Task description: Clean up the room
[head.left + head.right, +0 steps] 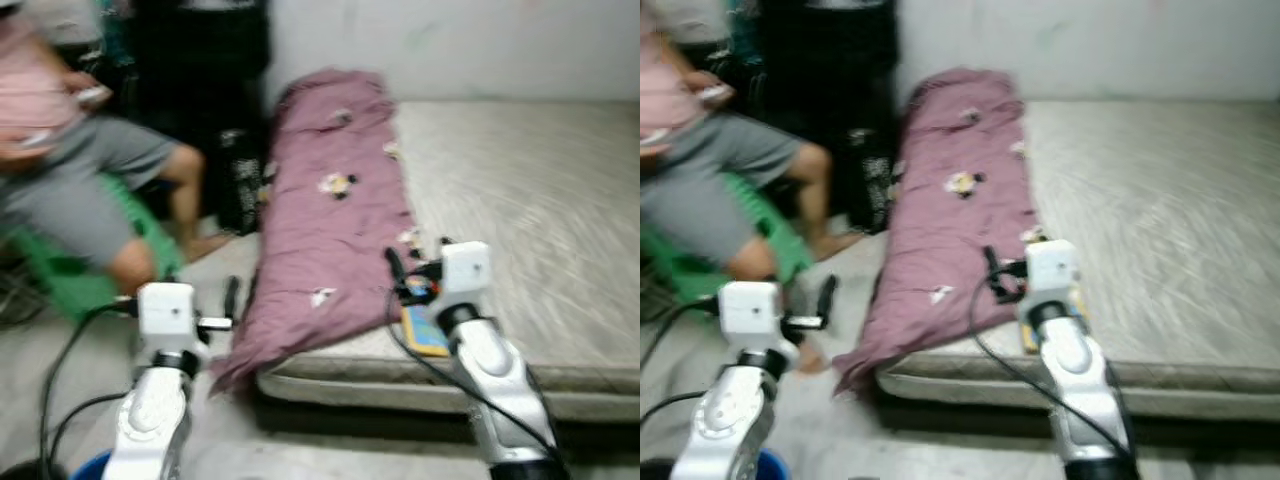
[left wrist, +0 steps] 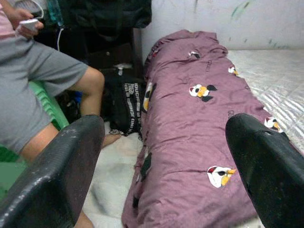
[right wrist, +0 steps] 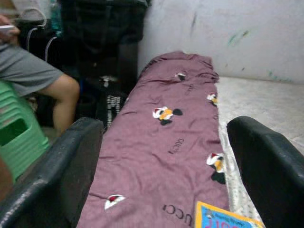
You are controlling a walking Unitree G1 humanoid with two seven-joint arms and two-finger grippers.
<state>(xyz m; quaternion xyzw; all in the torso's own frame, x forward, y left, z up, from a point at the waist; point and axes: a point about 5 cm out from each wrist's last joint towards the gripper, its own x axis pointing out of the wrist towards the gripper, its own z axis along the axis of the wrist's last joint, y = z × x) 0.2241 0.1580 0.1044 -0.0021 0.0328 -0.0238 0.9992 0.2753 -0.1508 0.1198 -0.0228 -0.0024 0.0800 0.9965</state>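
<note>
both arms are raised toward the bed, likely lining up a first pick. the purple blanket (image 1: 335,220) lies in a long bunched strip down the centre of the frame, along the left edge of the mattress (image 1: 540,200), its lower end spilling over the corner toward the floor. the right gripper (image 1: 395,268) hovers over the blanket's lower end, fingers spread wide with nothing between them; a small yellow and blue booklet (image 1: 425,330) lies on the mattress just below it. the left gripper (image 1: 232,297), in the lower left, is also spread apart and empty, beside the bed. a seated person (image 1: 70,170) occupies a green stool (image 1: 65,270) in the upper left.
</note>
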